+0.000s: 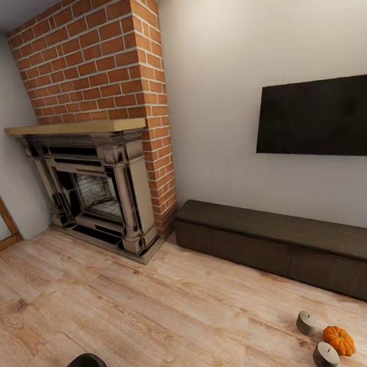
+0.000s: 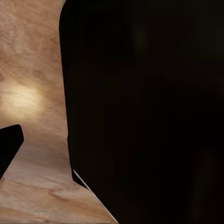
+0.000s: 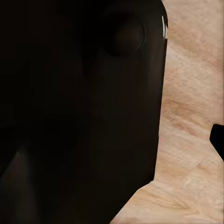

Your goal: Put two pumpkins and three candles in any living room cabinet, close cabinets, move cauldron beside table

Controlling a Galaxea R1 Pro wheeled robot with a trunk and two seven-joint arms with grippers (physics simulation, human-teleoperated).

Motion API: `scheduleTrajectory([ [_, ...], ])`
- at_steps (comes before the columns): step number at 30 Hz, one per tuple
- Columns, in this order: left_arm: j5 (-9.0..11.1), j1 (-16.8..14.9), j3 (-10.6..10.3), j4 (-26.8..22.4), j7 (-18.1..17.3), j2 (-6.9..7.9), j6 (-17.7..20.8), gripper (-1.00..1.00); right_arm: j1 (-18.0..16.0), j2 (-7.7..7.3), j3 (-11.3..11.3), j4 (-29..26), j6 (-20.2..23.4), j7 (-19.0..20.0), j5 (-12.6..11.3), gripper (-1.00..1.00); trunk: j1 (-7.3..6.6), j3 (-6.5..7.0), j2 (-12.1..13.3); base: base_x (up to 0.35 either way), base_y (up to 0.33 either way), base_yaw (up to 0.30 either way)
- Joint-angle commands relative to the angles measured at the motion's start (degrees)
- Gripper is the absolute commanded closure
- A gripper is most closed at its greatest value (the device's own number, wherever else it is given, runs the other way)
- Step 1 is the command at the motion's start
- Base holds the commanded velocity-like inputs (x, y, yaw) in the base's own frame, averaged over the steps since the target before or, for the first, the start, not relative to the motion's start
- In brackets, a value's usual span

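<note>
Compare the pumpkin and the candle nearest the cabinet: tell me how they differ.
The pumpkin is bright orange, the candle grey. The pumpkin is round and ribbed with a dark stem, the candle a stubby cylinder with a flat pale top. The candle sits closer to the cabinet. Both rest on the wood floor, similar in size.

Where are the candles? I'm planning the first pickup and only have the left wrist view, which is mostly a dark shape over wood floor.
Observer: In the head view, one candle and a second candle stand on the floor at lower right, in front of the cabinet and not touching it.
Operator: Any pumpkin near them?
Observer: Yes, one pumpkin sits on the floor beside the two, closest to the second candle.
Operator: Is the cabinet open?
Observer: It looks shut: its fronts run flush along the wall under the TV, with no drawer pulled out.
</note>
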Motion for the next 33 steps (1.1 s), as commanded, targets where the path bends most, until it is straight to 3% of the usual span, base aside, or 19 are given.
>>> scheduleTrajectory([
  [1,-0.30,0.32,0.30,-0.30,-0.16,0.33,-0.30,-1.00,-0.33,-0.01,0.30,-0.34,-0.30,-0.30,-0.30,-1.00,0.00,0.00,-0.01,0.000,0.000,0.000],
  [16,0.21,0.69,0.06,-2.48,-0.16,0.08,-2.25,-1.00,-5.12,-0.17,-0.14,-5.23,-1.03,-0.14,-0.19,-1.00,0.00,0.00,-0.01,0.000,0.000,0.000],
  [33,0.10,0.62,-0.14,-7.18,-0.15,0.70,-2.25,-1.00,-5.15,0.01,0.40,-9.93,-0.93,-0.06,0.38,-1.00,0.00,0.00,-0.01,0.000,0.000,0.000],
])
